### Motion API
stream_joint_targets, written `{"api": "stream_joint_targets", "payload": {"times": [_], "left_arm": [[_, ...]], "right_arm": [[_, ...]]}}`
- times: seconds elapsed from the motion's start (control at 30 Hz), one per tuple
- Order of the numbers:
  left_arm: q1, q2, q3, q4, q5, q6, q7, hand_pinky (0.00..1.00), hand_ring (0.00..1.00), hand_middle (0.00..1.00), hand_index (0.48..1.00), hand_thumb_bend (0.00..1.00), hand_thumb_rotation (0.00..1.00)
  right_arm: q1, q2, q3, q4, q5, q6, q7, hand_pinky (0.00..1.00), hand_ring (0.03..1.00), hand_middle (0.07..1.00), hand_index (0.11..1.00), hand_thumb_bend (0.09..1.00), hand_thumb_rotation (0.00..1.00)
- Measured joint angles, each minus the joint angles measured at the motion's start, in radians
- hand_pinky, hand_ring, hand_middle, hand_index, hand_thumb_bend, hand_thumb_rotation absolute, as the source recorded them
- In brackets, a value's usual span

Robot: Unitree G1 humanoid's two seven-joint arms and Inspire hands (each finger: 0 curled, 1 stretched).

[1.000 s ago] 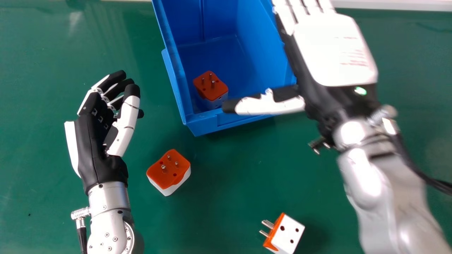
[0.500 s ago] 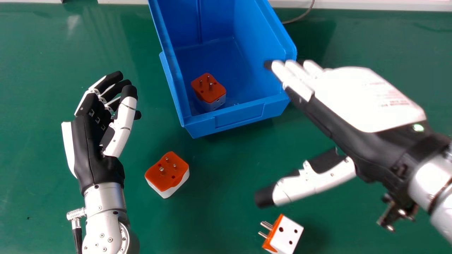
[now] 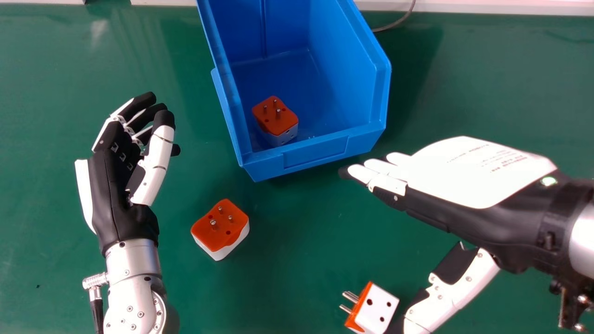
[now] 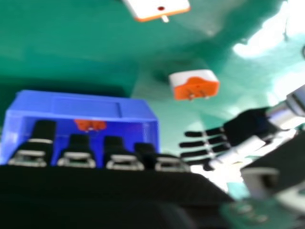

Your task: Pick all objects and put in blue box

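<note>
The blue plastic box (image 3: 315, 155) at the green surface's (image 3: 287, 278) far edge is cut off on top; the silver right forearm (image 3: 584, 241) is cropped.

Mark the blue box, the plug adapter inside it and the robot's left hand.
Blue box (image 3: 315, 153): head view, front wall.
Plug adapter (image 3: 273, 120): head view, orange face.
Left hand (image 3: 107, 199): head view, black palm part.

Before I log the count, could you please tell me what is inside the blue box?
The blue box holds one orange-and-white plug adapter, pins up, near its front wall; what lies beneath the adapter is covered.
</note>
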Motion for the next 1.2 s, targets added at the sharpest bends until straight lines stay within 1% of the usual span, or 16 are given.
{"api": "stream_joint_targets", "payload": {"times": [0.1,0.13,0.17,0.23,0.27,0.33,0.37,0.43,0.5,0.63,0.73,0.83,0.93,1.0,1.1,1.2], "left_arm": [[-0.004,0.002,0.001,0.000,-0.001,0.004,0.001,0.52,0.65,0.71,0.699,0.57,0.44],[-0.005,0.002,0.001,0.000,-0.001,0.006,0.001,0.52,0.65,0.71,0.696,0.57,0.44],[-0.005,0.002,0.002,0.000,-0.001,0.007,0.000,0.52,0.65,0.71,0.696,0.57,0.44],[-0.006,0.002,0.005,0.000,-0.002,0.008,-0.002,0.52,0.65,0.71,0.696,0.57,0.44],[-0.007,0.002,0.007,0.000,-0.002,0.008,-0.003,0.51,0.64,0.70,0.692,0.58,0.44],[-0.008,0.002,0.009,0.000,-0.008,0.009,-0.005,0.51,0.64,0.70,0.692,0.58,0.44],[-0.009,0.002,0.009,0.000,-0.009,0.010,-0.005,0.51,0.64,0.70,0.690,0.58,0.44],[-0.009,0.002,0.010,0.000,-0.009,0.013,-0.005,0.51,0.64,0.70,0.687,0.58,0.44],[-0.010,0.002,0.009,0.000,-0.010,0.018,-0.006,0.51,0.64,0.70,0.687,0.58,0.44],[-0.010,0.001,0.009,-0.002,-0.012,0.028,-0.006,0.51,0.64,0.70,0.683,0.59,0.43],[-0.014,-0.002,0.010,-0.006,-0.020,0.033,-0.005,0.51,0.64,0.70,0.682,0.59,0.43],[-0.019,-0.002,0.012,-0.008,-0.021,0.037,-0.003,0.50,0.63,0.69,0.677,0.60,0.43],[-0.021,-0.005,0.012,-0.022,-0.026,0.059,-0.003,0.50,0.63,0.69,0.671,0.61,0.43],[-0.023,-0.014,0.012,-0.036,-0.037,0.076,0.003,0.50,0.63,0.69,0.670,0.61,0.42],[-0.031,-0.021,0.010,-0.044,-0.038,0.095,0.013,0.50,0.63,0.69,0.666,0.62,0.42],[-0.037,-0.023,0.008,-0.050,-0.038,0.103,0.015,0.50,0.63,0.69,0.662,0.62,0.41]], "right_arm": [[-0.021,-0.014,0.029,-0.001,0.003,0.010,0.015,0.82,0.959,0.980,0.999,1.000,0.72],[-0.025,-0.016,0.039,-0.001,0.003,0.012,0.021,0.78,0.941,0.967,0.992,1.000,0.72],[-0.029,-0.016,0.049,-0.001,0.002,0.017,0.024,0.78,0.941,0.967,0.992,1.000,0.72],[-0.037,-0.016,0.077,-0.002,-0.023,0.018,0.030,0.78,0.941,0.967,0.992,1.000,0.72],[-0.040,-0.015,0.091,-0.002,-0.045,0.016,0.032,0.74,0.924,0.954,0.979,1.000,0.69],[-0.042,0.007,0.146,-0.003,-0.155,-0.005,0.039,0.74,0.924,0.954,0.979,1.000,0.69],[-0.042,0.031,0.177,-0.004,-0.219,-0.014,0.045,0.71,0.908,0.940,0.964,1.000,0.66],[-0.036,0.096,0.241,-0.004,-0.356,-0.040,0.064,0.68,0.893,0.928,0.947,1.000,0.62],[-0.026,0.158,0.286,-0.004,-0.454,-0.069,0.084,0.68,0.893,0.928,0.947,1.000,0.62],[-0.005,0.261,0.346,-0.004,-0.600,-0.133,0.141,0.65,0.878,0.915,0.932,1.000,0.59],[0.016,0.331,0.362,-0.001,-0.679,-0.179,0.164,0.62,0.865,0.906,0.921,0.991,0.58],[0.036,0.392,0.371,0.004,-0.720,-0.215,0.187,0.59,0.851,0.899,0.913,0.982,0.56],[0.048,0.431,0.370,0.013,-0.733,-0.247,0.220,0.55,0.830,0.888,0.903,0.967,0.54],[0.062,0.452,0.366,0.017,-0.735,-0.262,0.239,0.54,0.824,0.885,0.901,0.959,0.53],[0.081,0.478,0.350,0.019,-0.735,-0.275,0.256,0.53,0.821,0.882,0.898,0.950,0.52],[0.108,0.498,0.345,0.022,-0.751,-0.303,0.258,0.52,0.820,0.880,0.896,0.944,0.52]]}}
